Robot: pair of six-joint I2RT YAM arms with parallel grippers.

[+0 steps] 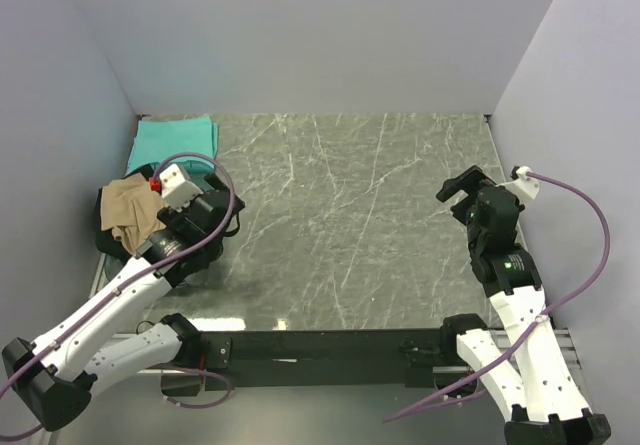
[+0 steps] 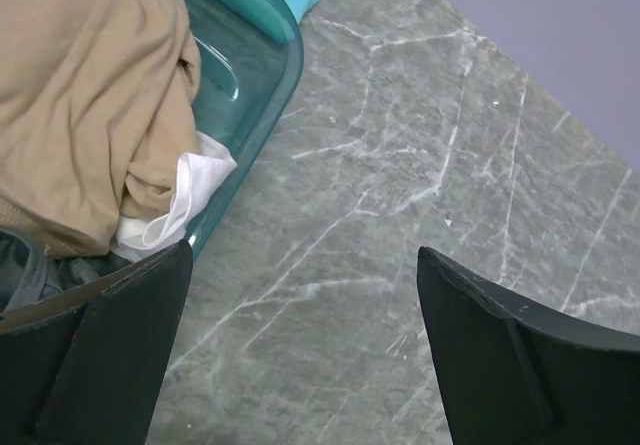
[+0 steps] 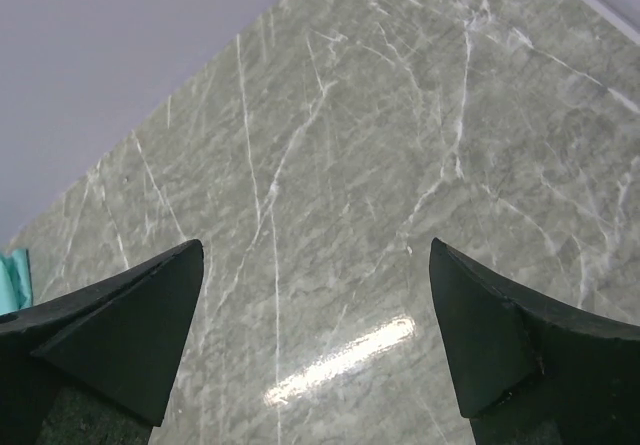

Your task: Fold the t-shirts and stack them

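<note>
Nearest you, L gripper [image 2: 305,265] frames the shot, jaws spread wide w/ nothing between. R gripper [image 3: 315,255] is likewise agape over the bare table [image 1: 350,215], well apart from any cloth. Tan tee [image 2: 80,95] lies bunched in the bin [image 2: 270,75] at the table's left, white tee [image 2: 175,210] poking out beneath. Teal tee [image 1: 172,140] sits folded at the far-left corner. Prob. the fetch-next-shirt step: swing L over the bin and pinch the tan layer only. White tee is mostly buried, and the bin's near end is cut off.

Table [image 1: 350,215] centre unobstructed. Bin [image 2: 287,60] and teal t-shirt [image 1: 172,143] occupy the left edge; walls [image 1: 300,35] close three sides.
</note>
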